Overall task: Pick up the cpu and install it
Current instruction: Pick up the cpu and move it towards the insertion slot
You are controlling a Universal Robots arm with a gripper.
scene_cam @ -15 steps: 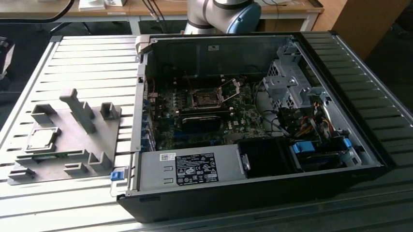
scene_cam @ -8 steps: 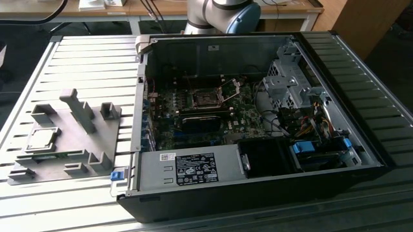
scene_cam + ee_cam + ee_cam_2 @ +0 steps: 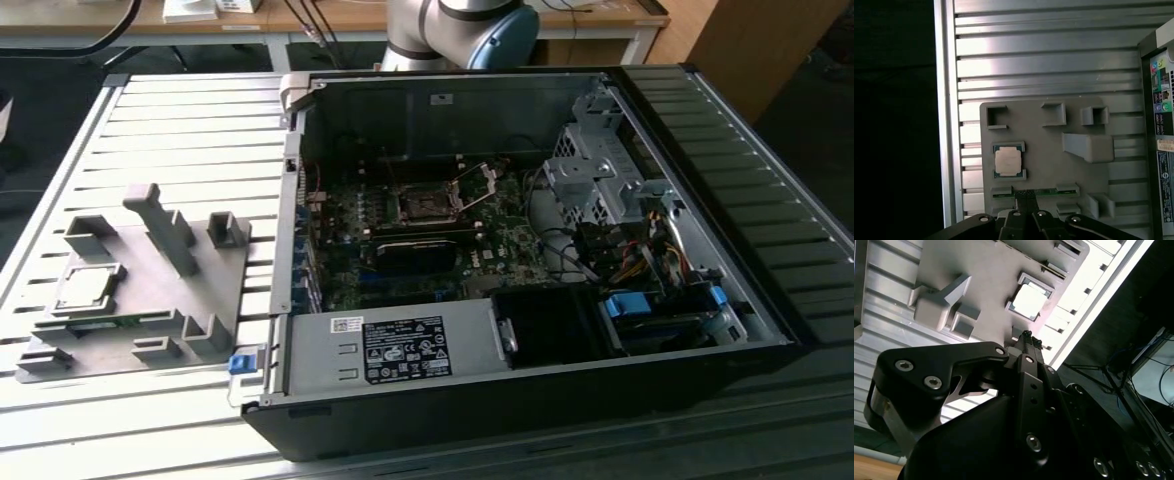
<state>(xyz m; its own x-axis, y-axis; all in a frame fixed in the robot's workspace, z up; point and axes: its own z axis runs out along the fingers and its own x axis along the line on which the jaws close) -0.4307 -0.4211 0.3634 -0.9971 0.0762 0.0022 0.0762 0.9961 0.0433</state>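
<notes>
Beneath gripper [image 3: 1025, 196], cpu [image 3: 1008, 161] on fixture [image 3: 1049, 155].

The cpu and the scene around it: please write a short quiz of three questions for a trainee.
1. True or false: the cpu lies outside the computer case.
2. What does the gripper hold? A the cpu; B nothing; C a cable.
3. Fill in: the cpu rests on the grey ___ that lies on the slatted table.
Key: 1 true; 2 B; 3 fixture.
</notes>
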